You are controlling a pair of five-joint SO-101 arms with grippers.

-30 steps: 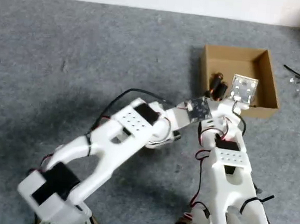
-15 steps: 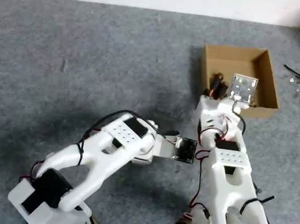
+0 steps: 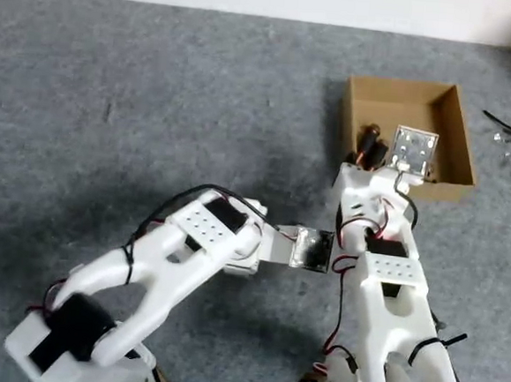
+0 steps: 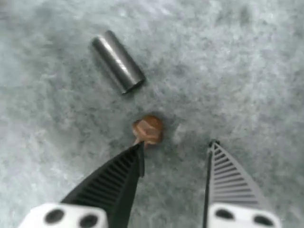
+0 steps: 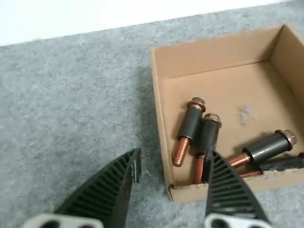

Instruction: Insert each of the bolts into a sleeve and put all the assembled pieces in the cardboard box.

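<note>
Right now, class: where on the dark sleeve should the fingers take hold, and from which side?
Probably its middle, from above, fingers closing across the round sides. The sleeve lies flat on the carpet, with both long sides free; the bolt sits near one end.

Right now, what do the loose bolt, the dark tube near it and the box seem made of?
The bolt looks like copper-coloured metal: reddish-brown, slight sheen. The sleeve seems dark grey metal, perhaps plastic: smooth, dull gleam. The cardboard box is matte brown cardboard, raw-cut rim.
</note>
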